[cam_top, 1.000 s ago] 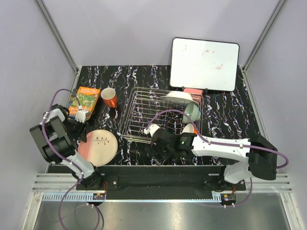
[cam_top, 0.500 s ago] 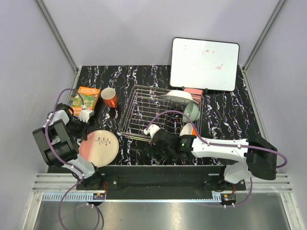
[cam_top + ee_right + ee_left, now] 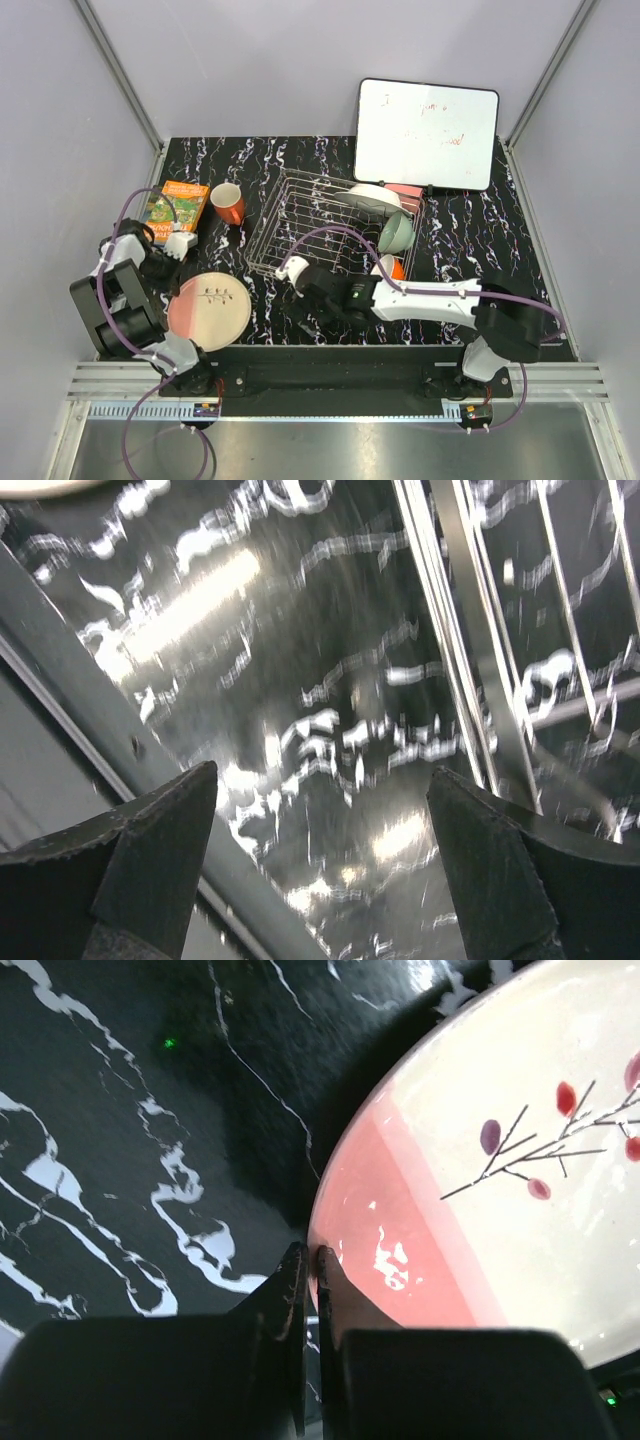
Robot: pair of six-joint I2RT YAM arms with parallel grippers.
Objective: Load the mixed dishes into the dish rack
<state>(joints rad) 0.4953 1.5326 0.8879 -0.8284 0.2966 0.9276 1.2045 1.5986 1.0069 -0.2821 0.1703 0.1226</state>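
Note:
The pink-and-cream plate with the twig motif (image 3: 210, 305) lies at the front left of the table and fills the right part of the left wrist view (image 3: 500, 1180). My left gripper (image 3: 172, 290) (image 3: 312, 1260) is shut on its pink left rim. The dish rack (image 3: 310, 225) stands mid-table and holds the white plate (image 3: 375, 198), the pale green bowl (image 3: 397, 233) and the orange bowl (image 3: 392, 268), which is partly hidden by my right arm. The orange-red mug (image 3: 228, 203) stands left of the rack. My right gripper (image 3: 315, 305) (image 3: 325, 860) is open and empty, low over the table by the rack's front left corner (image 3: 500, 630).
A green-orange book (image 3: 178, 205) lies at the far left beside the mug. A whiteboard (image 3: 427, 133) leans behind the rack, with a pink shape (image 3: 405, 190) at its foot. The table's front edge rail (image 3: 90, 770) runs close under the right gripper.
My right arm has swung left along the rack's front edge. The rack's front edge now sits farther back and the white plate in it has shifted. The left wrist has moved slightly right, together with the plate.

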